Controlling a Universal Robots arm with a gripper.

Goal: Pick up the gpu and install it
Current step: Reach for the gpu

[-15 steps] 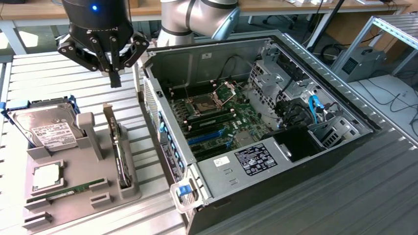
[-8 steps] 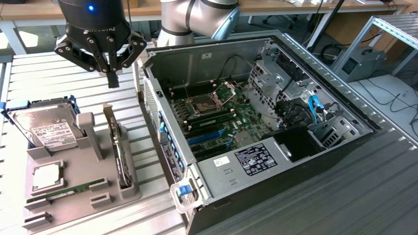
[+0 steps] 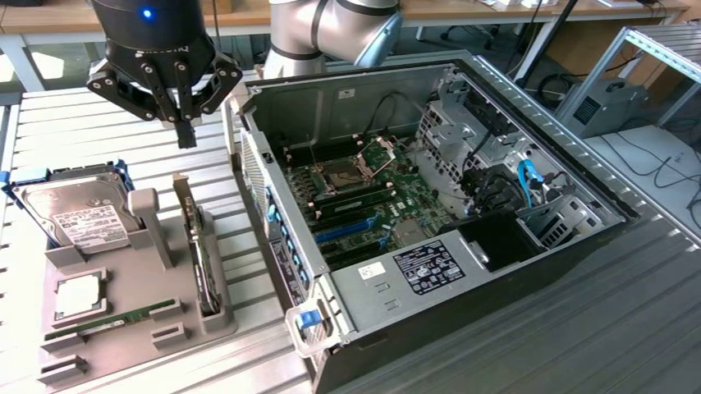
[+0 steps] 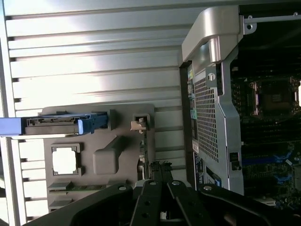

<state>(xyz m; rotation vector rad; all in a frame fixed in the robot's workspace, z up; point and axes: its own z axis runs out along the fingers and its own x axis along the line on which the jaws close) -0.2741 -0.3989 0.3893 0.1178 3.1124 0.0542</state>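
The gpu (image 3: 199, 246) is a thin dark card standing on edge in a slot of the grey holder tray (image 3: 164, 271), at the exterior view's left of the open computer case (image 3: 328, 271). In the wrist view the gpu (image 4: 142, 150) appears edge-on, its silvery bracket end (image 4: 138, 124) farthest from the fingers. My gripper (image 3: 186, 131) hangs in the air above the slatted table, over the card's near end and apart from it. Its fingers are shut together with nothing between them. The wrist view has the gripper (image 4: 160, 175) over the card's near end.
The holder also carries a silver hard drive (image 3: 77, 215) in a blue frame, a square processor (image 3: 77, 295) and a green memory stick (image 3: 121, 315). Inside the case lie the motherboard (image 3: 362, 197) with blue slots (image 3: 348, 230) and a cable bundle (image 3: 526, 185).
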